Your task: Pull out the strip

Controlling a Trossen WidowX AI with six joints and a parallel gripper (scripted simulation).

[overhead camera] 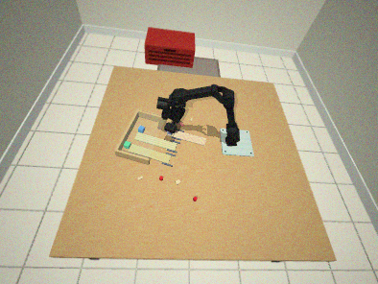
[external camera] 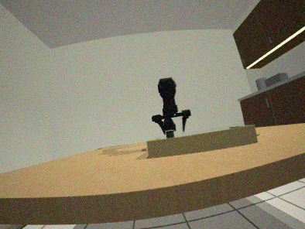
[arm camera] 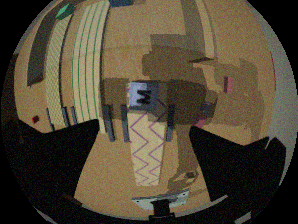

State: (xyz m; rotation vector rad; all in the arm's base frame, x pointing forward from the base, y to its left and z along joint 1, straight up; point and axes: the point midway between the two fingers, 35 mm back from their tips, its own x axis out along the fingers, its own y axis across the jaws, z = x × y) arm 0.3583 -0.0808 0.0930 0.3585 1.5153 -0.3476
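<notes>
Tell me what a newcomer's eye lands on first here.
The black arm arches over the tan table, its open end effector hanging above the labelled cube on a pulled-out zigzag strip. Behind the table sits a bright red toolbox.

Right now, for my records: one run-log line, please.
claw: open, empty | zigzag strip: pulled out | labelled cube: below claw, not grasped

The wooden table (overhead camera: 240, 216) carries a tray (overhead camera: 126, 136), strips (overhead camera: 194, 138), and scattered small blocks (overhead camera: 195, 198).
</notes>
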